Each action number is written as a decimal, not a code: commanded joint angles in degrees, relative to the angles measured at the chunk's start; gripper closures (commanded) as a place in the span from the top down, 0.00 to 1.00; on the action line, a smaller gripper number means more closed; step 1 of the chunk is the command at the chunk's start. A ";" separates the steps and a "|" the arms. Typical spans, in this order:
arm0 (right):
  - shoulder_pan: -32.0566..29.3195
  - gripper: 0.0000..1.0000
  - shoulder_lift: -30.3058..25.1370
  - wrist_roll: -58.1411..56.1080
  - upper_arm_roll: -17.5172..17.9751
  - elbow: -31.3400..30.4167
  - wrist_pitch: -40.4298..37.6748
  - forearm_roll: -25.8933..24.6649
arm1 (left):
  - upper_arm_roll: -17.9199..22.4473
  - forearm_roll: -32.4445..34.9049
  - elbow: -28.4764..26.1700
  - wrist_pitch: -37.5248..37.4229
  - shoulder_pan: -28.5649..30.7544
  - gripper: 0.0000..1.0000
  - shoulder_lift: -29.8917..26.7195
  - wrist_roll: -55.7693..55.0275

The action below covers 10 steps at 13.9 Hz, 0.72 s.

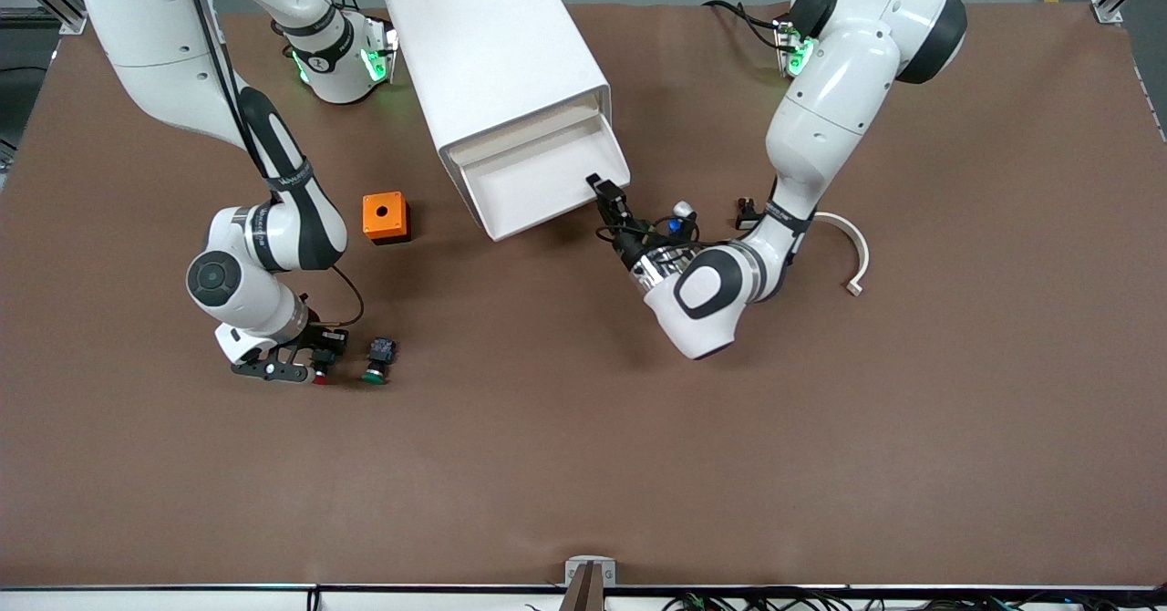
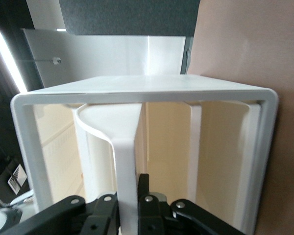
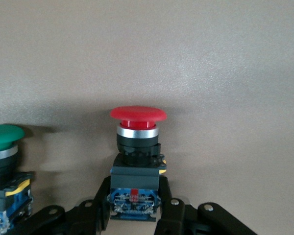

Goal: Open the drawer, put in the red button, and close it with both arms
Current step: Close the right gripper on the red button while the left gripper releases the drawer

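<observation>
The big white cabinet (image 1: 501, 55) lies on the table with one drawer (image 1: 533, 182) pulled out toward the front camera. My left gripper (image 1: 602, 190) is shut on that drawer's front lip (image 2: 126, 156); in the left wrist view the gripper (image 2: 128, 205) has the white lip squeezed between its black fingers. Toward the right arm's end of the table, my right gripper (image 1: 314, 369) is low at the table and shut on the red button (image 1: 320, 377). The right wrist view shows the red button (image 3: 137, 132) upright, its blue-and-black body clamped in the gripper (image 3: 134, 205).
A green button (image 1: 376, 361) stands right beside the red one, also seen as the green button (image 3: 2, 152) in the right wrist view. An orange box (image 1: 385, 217) sits between the right arm and the cabinet. A curved white strip (image 1: 855, 251) and a small black part (image 1: 748, 215) lie by the left arm.
</observation>
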 commanded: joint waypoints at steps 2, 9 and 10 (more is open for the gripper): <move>-0.25 0.03 -0.90 0.65 0.17 1.17 -3.31 0.01 | -0.21 -1.11 0.19 0.35 2.45 0.09 -0.26 -0.03; 0.27 0.03 -6.43 6.00 0.35 9.00 -24.49 0.18 | -0.21 -1.03 0.36 0.43 2.72 0.33 -0.35 0.49; 0.80 0.03 -7.74 7.23 0.43 9.53 -26.60 0.18 | -0.21 -1.03 0.45 0.43 2.72 0.52 -0.43 1.54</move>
